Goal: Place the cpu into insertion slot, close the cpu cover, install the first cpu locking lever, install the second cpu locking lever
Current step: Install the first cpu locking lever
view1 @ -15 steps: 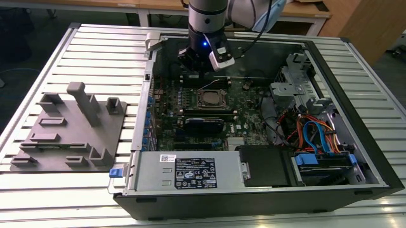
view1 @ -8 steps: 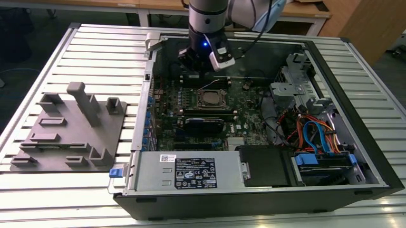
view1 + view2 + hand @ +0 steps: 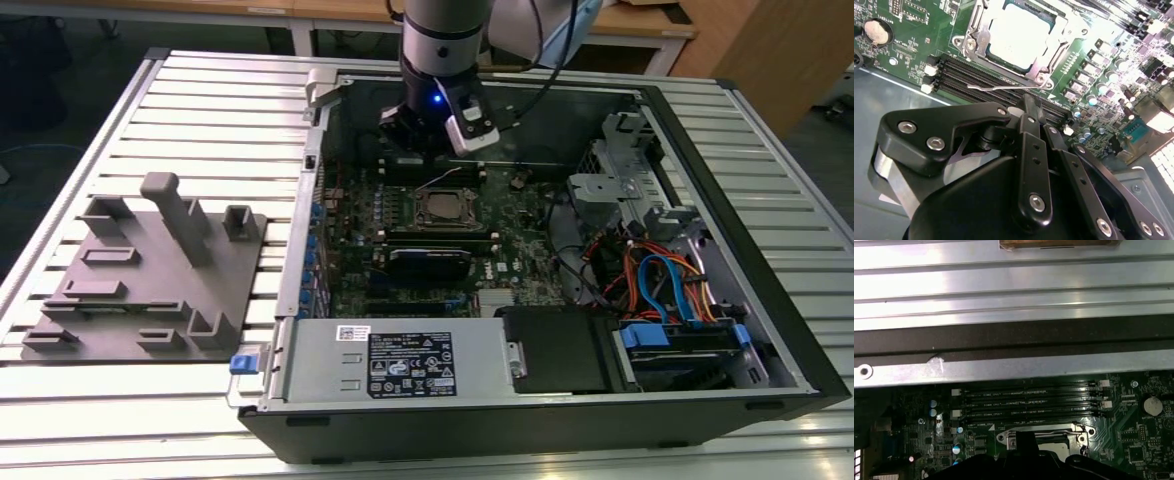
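Hovering inside the open PC case (image 3: 747,330), end effector (image 3: 1029,112) sits just above the memory slots (image 3: 989,82) beside the socket; fingers (image 3: 1030,131) pinched together, nothing between them

cpu (image 3: 1019,35) is already seated in the socket, pale metal top showing through the window of the cpu cover (image 3: 976,37), which lies flat over it. One thin wire locking lever (image 3: 1004,88) sticks up at an angle from the socket's corner, its free end over the memory slots; it's not hooked

In the exterior view the arm (image 3: 441,40) comes down at the far side of the case over the motherboard (image 3: 400,230), socket (image 3: 445,208) just in front of it. Grey fixture tray (image 3: 147,270) lies on the slatted surface (image 3: 134,420) at the exterior view's left, well apart from the case

Writing: white label with print on the power supply (image 3: 400,362), too small to read. Tiny white silkscreen text next to the memory slots in the first wrist view, not legible
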You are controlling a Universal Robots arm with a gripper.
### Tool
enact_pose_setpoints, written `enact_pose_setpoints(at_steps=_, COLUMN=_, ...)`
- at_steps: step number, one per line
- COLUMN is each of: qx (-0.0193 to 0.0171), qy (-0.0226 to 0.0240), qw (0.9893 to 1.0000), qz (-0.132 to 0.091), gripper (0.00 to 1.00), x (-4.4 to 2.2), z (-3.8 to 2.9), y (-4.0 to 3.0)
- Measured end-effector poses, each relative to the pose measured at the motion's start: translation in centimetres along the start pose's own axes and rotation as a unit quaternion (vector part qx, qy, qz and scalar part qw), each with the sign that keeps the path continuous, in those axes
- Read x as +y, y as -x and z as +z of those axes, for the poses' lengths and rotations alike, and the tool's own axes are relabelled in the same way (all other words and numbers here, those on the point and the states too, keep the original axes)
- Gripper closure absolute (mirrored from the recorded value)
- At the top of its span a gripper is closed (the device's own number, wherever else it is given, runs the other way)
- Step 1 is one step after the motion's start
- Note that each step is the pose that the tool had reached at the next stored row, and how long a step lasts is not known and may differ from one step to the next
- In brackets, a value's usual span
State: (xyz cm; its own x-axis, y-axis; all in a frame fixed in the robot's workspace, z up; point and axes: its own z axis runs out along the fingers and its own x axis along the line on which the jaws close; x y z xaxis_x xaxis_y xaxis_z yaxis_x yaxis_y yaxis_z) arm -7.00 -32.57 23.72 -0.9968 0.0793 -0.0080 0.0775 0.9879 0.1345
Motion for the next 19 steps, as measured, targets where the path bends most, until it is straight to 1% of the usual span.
enact_pose_setpoints(at_steps=3, qx=0.0, qy=0.0, qw=1.0, qz=0.0, gripper=0.9, x=0.01, z=0.0, y=0.13)
enact_pose_setpoints(at_steps=14, qx=0.0, qy=0.0, qw=1.0, qz=0.0, gripper=0.9, x=0.01, z=0.0, y=0.22)
enact_pose_setpoints(at_steps=19, qx=0.0, qy=0.0002, qw=1.0, qz=0.0, gripper=0.9, x=-0.1, z=0.11, y=1.09)
